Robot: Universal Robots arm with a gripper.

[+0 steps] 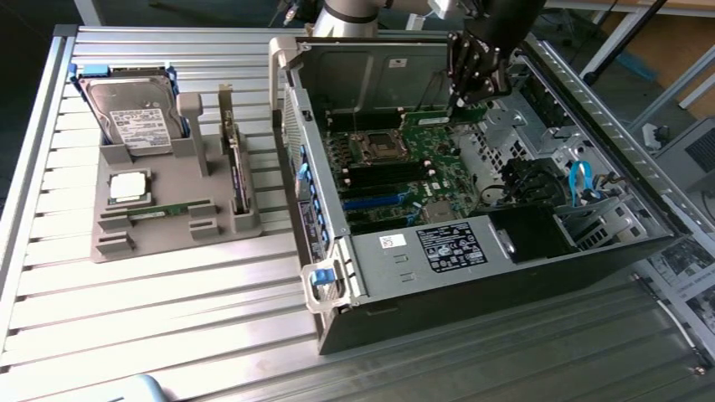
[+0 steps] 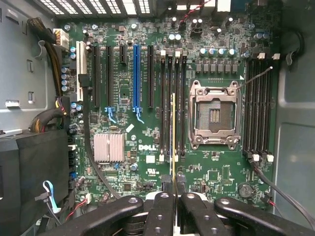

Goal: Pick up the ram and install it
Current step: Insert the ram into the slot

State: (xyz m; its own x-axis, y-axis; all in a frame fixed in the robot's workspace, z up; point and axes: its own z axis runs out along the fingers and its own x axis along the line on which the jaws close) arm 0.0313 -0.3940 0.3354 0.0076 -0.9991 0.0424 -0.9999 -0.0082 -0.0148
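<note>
hand (image 2: 174,199) clamped narrow on the ram (image 2: 173,137), held edge-on over the memory slots (image 2: 162,98) on the motherboard (image 2: 211,164) beside the cpu socket (image 2: 215,114), inside the open pc case (image 1: 357,276).

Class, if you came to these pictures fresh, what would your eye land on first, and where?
The open computer case lies on the slatted metal table, its green motherboard bare. Above it, the hand is shut on the ram, held edge-on over the memory slots beside the empty processor socket.
</note>
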